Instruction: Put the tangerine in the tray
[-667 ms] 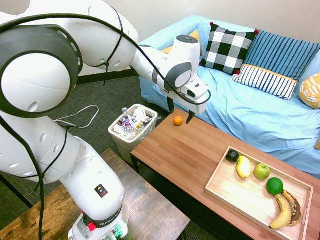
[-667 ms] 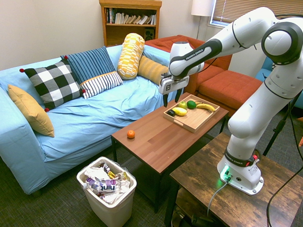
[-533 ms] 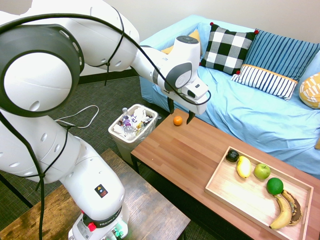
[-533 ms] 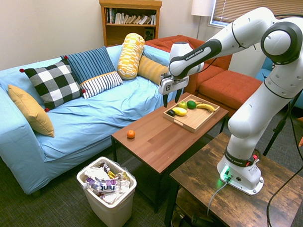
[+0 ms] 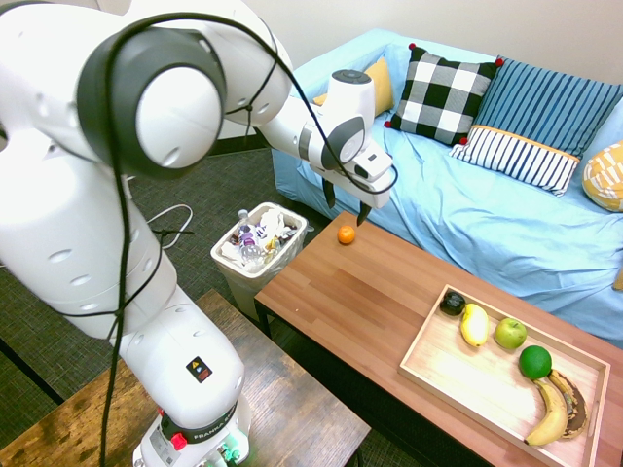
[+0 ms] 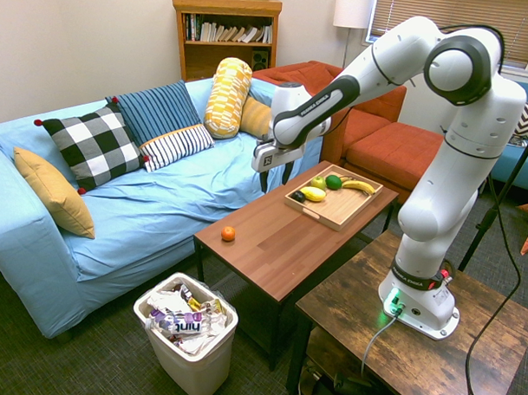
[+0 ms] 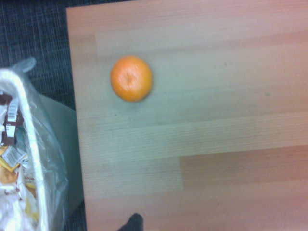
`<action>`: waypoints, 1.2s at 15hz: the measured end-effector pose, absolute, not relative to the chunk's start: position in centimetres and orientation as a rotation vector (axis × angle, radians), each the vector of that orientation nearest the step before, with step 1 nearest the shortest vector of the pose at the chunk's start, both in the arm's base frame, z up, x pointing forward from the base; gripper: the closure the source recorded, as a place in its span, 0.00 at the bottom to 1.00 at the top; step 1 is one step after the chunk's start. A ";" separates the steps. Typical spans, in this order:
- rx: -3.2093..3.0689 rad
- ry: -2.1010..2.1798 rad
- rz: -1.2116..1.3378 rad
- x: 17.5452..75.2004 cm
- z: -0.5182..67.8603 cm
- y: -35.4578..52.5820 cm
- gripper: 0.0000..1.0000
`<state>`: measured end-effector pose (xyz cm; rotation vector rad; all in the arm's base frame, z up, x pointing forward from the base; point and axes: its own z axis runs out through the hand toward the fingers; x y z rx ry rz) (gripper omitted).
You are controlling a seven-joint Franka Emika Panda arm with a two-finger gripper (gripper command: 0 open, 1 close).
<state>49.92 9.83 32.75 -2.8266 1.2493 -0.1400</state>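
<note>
— Orange tangerine (image 5: 346,234), where is it sitting?
— Near the tabletop (image 5: 389,302) corner, well apart from the tray (image 5: 458,375); the hand (image 5: 345,206) is hovering above it, fingers apart, gripping nothing.

My first exterior camera sits high beside the arm's base, looking down across the coffee table (image 5: 370,302) toward the blue sofa (image 5: 487,214), close enough that the arm fills its left half. My second looks from farther back on the opposite side, past the wastebasket (image 6: 185,333), so the arm enters from the right. Both share the table, the tray (image 6: 337,204) and the sofa. The wrist camera looks straight down from close by (slightly soft) at the table's corner with the tangerine (image 7: 131,78).
</note>
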 end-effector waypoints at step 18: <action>-2.803 1.427 -0.056 64.0 11.7 16.7 0.00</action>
